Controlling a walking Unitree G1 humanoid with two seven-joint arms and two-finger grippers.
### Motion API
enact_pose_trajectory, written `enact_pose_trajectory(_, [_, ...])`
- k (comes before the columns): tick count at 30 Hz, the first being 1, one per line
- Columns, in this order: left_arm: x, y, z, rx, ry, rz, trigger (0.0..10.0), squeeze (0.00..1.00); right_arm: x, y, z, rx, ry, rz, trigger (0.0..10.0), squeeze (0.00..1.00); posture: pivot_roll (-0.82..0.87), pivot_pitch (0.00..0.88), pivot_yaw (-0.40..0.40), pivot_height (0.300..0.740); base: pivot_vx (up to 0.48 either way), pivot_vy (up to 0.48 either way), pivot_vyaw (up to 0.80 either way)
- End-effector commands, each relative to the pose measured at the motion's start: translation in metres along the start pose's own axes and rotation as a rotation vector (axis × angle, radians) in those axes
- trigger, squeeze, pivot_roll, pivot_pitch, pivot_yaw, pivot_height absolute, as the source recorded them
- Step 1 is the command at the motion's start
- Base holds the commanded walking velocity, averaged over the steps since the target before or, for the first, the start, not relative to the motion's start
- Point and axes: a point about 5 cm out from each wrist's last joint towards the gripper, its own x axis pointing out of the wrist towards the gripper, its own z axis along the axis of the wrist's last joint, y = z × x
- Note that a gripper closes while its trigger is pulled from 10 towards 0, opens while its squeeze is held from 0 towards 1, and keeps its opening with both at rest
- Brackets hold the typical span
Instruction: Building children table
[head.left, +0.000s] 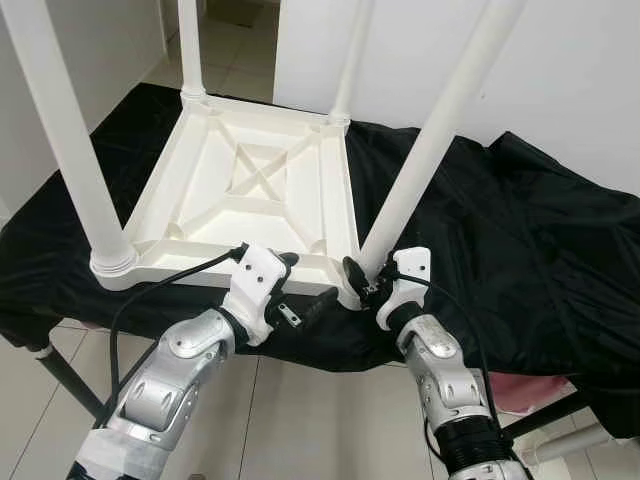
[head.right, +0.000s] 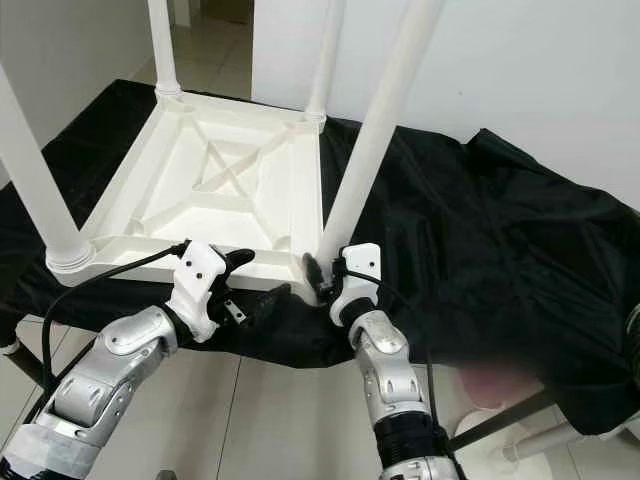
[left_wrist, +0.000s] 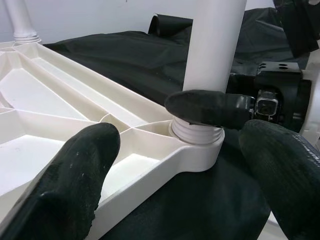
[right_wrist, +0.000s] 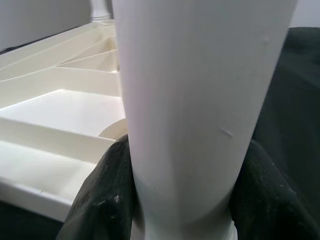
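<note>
A white children's table (head.left: 250, 180) lies upside down on a black cloth, its legs pointing up. My right gripper (head.left: 365, 275) is shut on the near right leg (head.left: 440, 120) just above its threaded base; in the right wrist view both fingers (right_wrist: 100, 200) press against the leg (right_wrist: 200, 100). My left gripper (head.left: 305, 282) stands open at the tabletop's front rim, close to that same corner. In the left wrist view one finger (left_wrist: 75, 175) hangs over the ribbed underside, the other outside the rim, and the leg's socket (left_wrist: 197, 142) lies ahead between them.
The near left leg (head.left: 70, 150) and two far legs (head.left: 190, 50) rise around the work area. Black cloth (head.left: 520, 230) covers the support table, which ends just in front of me over tiled floor (head.left: 320, 420). A white wall stands behind.
</note>
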Motion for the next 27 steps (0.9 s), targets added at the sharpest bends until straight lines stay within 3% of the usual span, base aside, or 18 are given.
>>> enact_pose_trajectory(1, [0.003, -0.004, -0.001, 0.002, 0.001, -0.039, 10.0, 0.00, -0.004, -0.013, -0.008, 0.002, 0.033, -0.144, 10.0, 0.00, 0.06, 0.018, -0.131, 0.740, 0.000, 0.000, 0.00])
enact_pose_trajectory(7, [0.003, -0.005, -0.001, -0.004, -0.005, -0.034, 10.0, 0.00, 0.002, 0.000, -0.006, 0.047, 0.033, -0.233, 10.0, 0.00, 0.07, 0.029, -0.131, 0.740, 0.000, 0.000, 0.00])
enact_pose_trajectory(11, [0.002, -0.005, -0.001, -0.006, -0.004, -0.028, 10.0, 0.00, 0.002, 0.010, -0.004, 0.018, 0.026, -0.188, 10.0, 0.00, 0.07, 0.036, -0.135, 0.740, 0.000, 0.000, 0.00])
enact_pose_trajectory(16, [0.002, -0.005, -0.001, -0.009, -0.004, -0.024, 10.0, 0.00, 0.000, 0.011, -0.002, 0.028, 0.016, -0.149, 10.0, 0.00, 0.07, 0.046, -0.136, 0.740, 0.000, 0.000, 0.00])
enact_pose_trajectory(17, [0.002, -0.006, -0.001, -0.011, -0.004, -0.023, 10.0, 0.00, 0.000, 0.010, -0.001, 0.039, 0.004, -0.125, 10.0, 0.63, 0.07, 0.050, -0.136, 0.740, 0.000, 0.000, 0.00])
enact_pose_trajectory(18, [0.002, -0.006, -0.001, -0.011, -0.004, -0.023, 10.0, 0.00, 0.000, 0.010, -0.001, 0.039, 0.004, -0.125, 10.0, 0.63, 0.07, 0.050, -0.136, 0.740, 0.000, 0.000, 0.00])
enact_pose_trajectory(19, [0.001, -0.006, -0.001, -0.013, -0.004, -0.021, 10.0, 0.00, -0.001, 0.008, 0.002, 0.031, -0.017, -0.097, 10.0, 1.00, 0.07, 0.057, -0.136, 0.740, 0.000, 0.000, 0.00])
enact_pose_trajectory(23, [0.001, -0.007, -0.001, -0.015, -0.003, -0.021, 10.0, 0.00, -0.003, 0.005, 0.005, 0.027, -0.039, -0.073, 10.0, 1.00, 0.07, 0.057, -0.136, 0.740, 0.000, 0.000, 0.00])
enact_pose_trajectory(27, [0.001, -0.011, -0.001, -0.027, -0.004, -0.029, 10.0, 0.00, -0.014, -0.010, 0.010, -0.013, -0.089, 0.000, 10.0, 1.00, 0.06, 0.078, -0.130, 0.740, 0.000, 0.000, 0.00])
